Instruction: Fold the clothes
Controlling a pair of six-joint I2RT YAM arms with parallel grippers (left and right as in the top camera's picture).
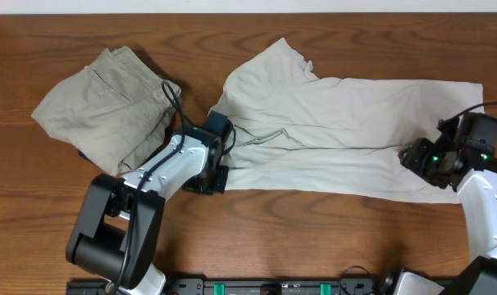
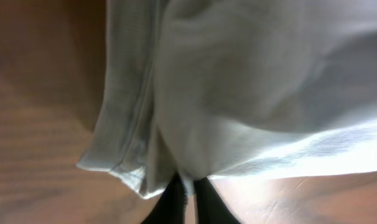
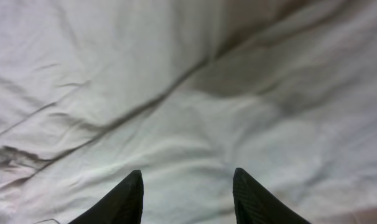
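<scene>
Far left on the wooden table (image 1: 314, 246): khaki trousers (image 1: 109, 102), folded into a bundle, heavier weave, stitched seams showing; not part of this job. Next, the left arm (image 1: 162, 168) reaches to the near-left corner of the T-shirt (image 1: 347, 131). The left jaws are clenched on the stitched hem there, and the wrist view shows a thin strip of cloth running in between the dark tips. The T-shirt lies from centre to right of the table, spread flat and long across it, one sleeve pointing to the far edge. The fabric is pale off-white, thin and soft, creased in shallow diagonal ridges. The right arm (image 1: 478, 192) sits over the shirt's right end; the right jaws are released, parted above bare cloth with nothing between them. Judgement: the step in hand is securing both ends for a fold, and only the left is ready. The right jaws should come down on the edge proper, not mid-panel, and bite deep enough to hold. Then lift both ends level and low, since limp cloth will sag, drag or slip from a shallow pinch.
</scene>
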